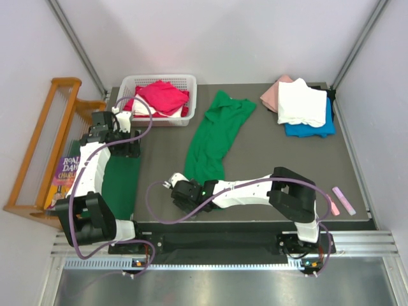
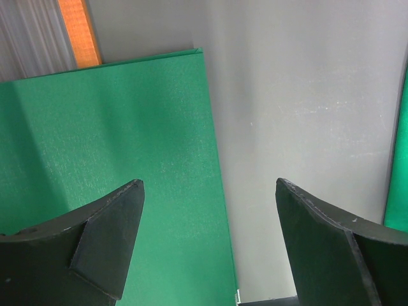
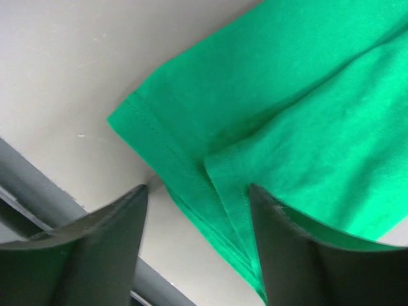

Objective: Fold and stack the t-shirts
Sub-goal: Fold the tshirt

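At near table edge, right gripper (image 3: 197,191) is spread open and holds nothing, its fingers either side of the bright green tee's (image 1: 213,137) hem corner. The tee lies rumpled lengthwise mid-table. Left gripper (image 2: 209,185) is open too, empty, over the dark green mat (image 2: 95,146) edge. Far left: red tee (image 1: 162,95) in white basket (image 1: 137,81). Far right: white tee (image 1: 301,102) stacked on blue tee (image 1: 312,130) and pink tee (image 1: 274,93).

White walls (image 1: 223,32) enclose a grey table (image 1: 268,146) (wooden rack (image 1: 38,146) at left).
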You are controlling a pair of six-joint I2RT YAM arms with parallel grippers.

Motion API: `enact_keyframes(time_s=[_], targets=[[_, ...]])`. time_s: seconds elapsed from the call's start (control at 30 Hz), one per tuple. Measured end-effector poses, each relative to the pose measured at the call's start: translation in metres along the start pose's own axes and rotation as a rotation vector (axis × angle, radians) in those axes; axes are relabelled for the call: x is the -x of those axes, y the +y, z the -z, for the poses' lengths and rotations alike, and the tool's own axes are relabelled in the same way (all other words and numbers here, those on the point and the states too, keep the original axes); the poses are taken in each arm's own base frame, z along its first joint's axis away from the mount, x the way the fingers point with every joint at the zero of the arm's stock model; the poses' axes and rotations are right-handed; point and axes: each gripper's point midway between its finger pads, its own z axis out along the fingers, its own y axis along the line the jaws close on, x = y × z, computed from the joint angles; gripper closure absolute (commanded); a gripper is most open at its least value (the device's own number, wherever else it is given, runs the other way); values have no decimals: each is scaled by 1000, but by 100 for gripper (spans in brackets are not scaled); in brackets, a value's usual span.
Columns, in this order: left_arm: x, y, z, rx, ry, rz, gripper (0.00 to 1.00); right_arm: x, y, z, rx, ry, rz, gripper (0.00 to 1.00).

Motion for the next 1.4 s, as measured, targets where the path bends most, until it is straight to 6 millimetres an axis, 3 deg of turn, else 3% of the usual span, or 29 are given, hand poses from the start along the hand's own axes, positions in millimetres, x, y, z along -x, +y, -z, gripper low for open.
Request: enact_keyframes(time_s=[0.07,0.23,0.57,0.67,0.87,1.1,1.4], targets=[[1,0,0,0,-1,-1,12,-1,3,0,12,3,-3,51],[3,1,2,2,-8,-2,12,-2,4,-1,19,9,-7,42],[3,1,2,2,-8,-4,12,-2,3,-2,28,12,-15,43],[3,1,2,2,-8,-6,12,-1,3,-2,35,14,-19,48],[3,1,2,2,-8,-7,12,-1,2,-3,40,13,-19,68],[3,1,2,3,-8,-10,12,-2,-8,-5,7,14,-18,97],[3,1,2,2,-8,-13,12,-2,-7,-4,12,11,-31,100]])
